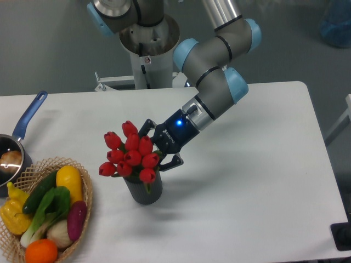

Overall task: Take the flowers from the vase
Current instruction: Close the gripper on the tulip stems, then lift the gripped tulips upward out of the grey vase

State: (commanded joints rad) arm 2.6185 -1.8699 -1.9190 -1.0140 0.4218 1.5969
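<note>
The arm comes down from the top of the view, from its grey base column, and bends at blue-capped joints. The last link slants down to the left. On the wrist a small blue light is on. The gripper [155, 147] is black and points left and down. Its two fingers [146, 126] stand apart, one above and one below, each partly hidden.
</note>
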